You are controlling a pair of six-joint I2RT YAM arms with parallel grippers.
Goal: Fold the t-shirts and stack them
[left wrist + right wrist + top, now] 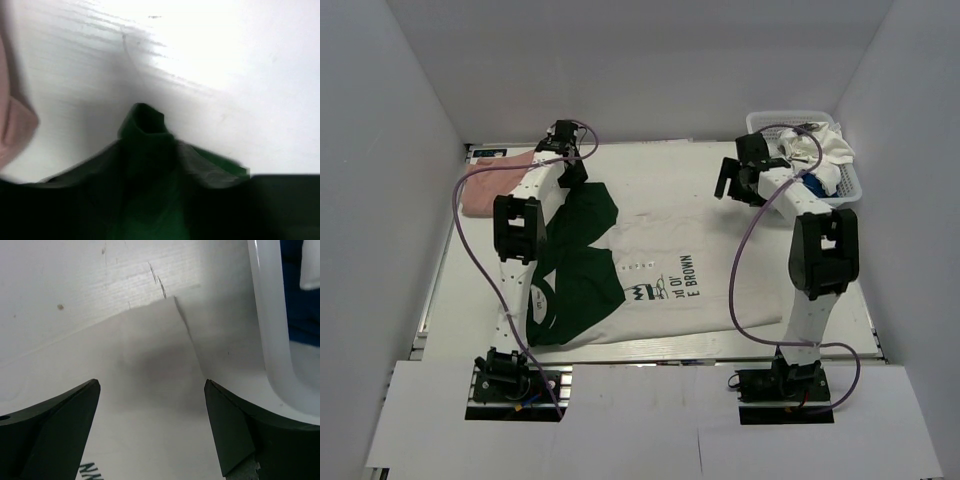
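Observation:
The white t-shirt with dark green sleeves (pixel 650 275) lies on the table, its print partly showing. My left gripper (pixel 568 165) is at its far left end, closing on a dark green sleeve. In the left wrist view the sleeve (pixel 145 125) tents up between the fingers. My right gripper (pixel 730 185) hangs open just above the shirt's far right corner (pixel 167 307), fingers either side of white cloth (pixel 151 383). A folded salmon-pink t-shirt (pixel 492 183) lies at the far left. Royal blue (pixel 815 183) and white (pixel 830 150) t-shirts are in the basket.
The white lattice basket (pixel 848 192) stands at the far right corner, close to my right gripper; its rim (pixel 270 340) fills the right of the right wrist view. White walls enclose the table on three sides. The pink shirt's edge (pixel 12 125) is just left of my left gripper.

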